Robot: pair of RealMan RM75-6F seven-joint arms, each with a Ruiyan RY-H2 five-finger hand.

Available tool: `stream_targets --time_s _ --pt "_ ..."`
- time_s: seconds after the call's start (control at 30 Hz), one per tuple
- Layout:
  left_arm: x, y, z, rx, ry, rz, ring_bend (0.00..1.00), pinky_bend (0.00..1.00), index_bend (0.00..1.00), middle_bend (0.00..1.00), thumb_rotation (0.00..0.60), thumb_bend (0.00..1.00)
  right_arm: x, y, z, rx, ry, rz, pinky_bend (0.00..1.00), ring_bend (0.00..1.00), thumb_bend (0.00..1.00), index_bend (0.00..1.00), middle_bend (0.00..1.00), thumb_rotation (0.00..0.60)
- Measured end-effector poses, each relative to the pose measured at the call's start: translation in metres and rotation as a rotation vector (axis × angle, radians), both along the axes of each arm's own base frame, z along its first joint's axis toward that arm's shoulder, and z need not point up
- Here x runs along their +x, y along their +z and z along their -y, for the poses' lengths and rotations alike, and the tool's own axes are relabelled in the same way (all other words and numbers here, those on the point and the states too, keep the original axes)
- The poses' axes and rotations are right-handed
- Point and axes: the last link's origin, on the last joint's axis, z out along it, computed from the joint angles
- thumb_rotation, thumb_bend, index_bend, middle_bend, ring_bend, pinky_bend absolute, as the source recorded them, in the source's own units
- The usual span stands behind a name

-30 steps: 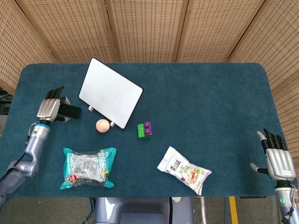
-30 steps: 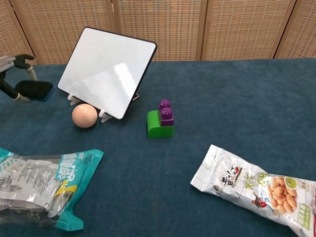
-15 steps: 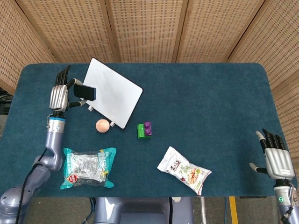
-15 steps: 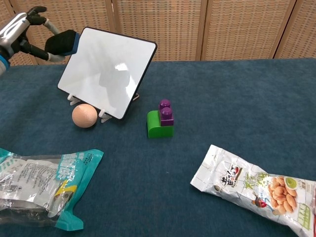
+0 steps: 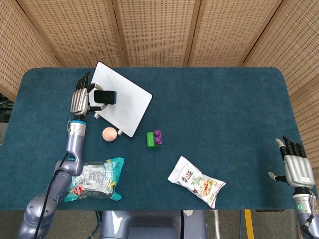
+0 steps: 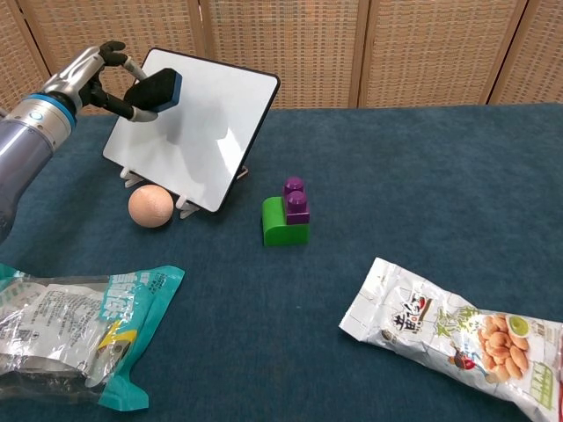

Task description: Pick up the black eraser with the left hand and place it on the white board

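Tilted rectangular white board (image 5: 122,99) on small stands, on the blue felt table (image 5: 214,104). Left hand (image 5: 82,99) pinches the black rectangular eraser (image 5: 105,97) over the board's upper-left part; contact unclear. Right hand (image 5: 297,171): fingers spread, holding nothing.

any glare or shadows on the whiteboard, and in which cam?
Chest view: soft bright glare patch mid white board, plus a grey shadow below the black eraser in the left hand. Head view: board evenly lit, no glare; all sharp.
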Motion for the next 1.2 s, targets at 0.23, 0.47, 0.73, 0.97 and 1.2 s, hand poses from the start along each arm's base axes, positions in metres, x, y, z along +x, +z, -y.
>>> stream_targets --time_s 0.23,0.47,0.73,0.97,1.2 --pt "0.001 -0.007 0.002 -0.001 0.019 -0.014 0.00 0.00 0.58 0.00 0.600 0.25 -0.003 -0.001 0.003 0.002 -0.016 0.000 0.00 0.00 0.00 0.00 0.00 0.600" --pt "-0.002 -0.009 0.000 -0.012 0.046 -0.055 0.00 0.00 0.58 0.00 0.600 0.25 -0.005 -0.001 0.005 0.004 -0.025 0.002 0.00 0.00 0.00 0.00 0.00 0.600" --pt "-0.011 -0.004 -0.004 -0.018 0.102 -0.102 0.00 0.00 0.58 0.00 0.600 0.24 -0.007 -0.001 0.006 0.005 -0.036 0.004 0.00 0.00 0.00 0.00 0.00 0.600" --pt "-0.014 -0.004 -0.006 -0.032 0.131 -0.114 0.00 0.00 0.49 0.00 0.600 0.23 -0.009 -0.002 0.008 0.009 -0.044 0.002 0.00 0.00 0.00 0.00 0.00 0.600" --pt "-0.016 -0.004 -0.007 -0.038 0.142 -0.125 0.00 0.00 0.06 0.00 0.600 0.19 -0.009 -0.003 0.009 0.013 -0.050 -0.002 0.00 0.00 0.00 0.00 0.00 0.600"
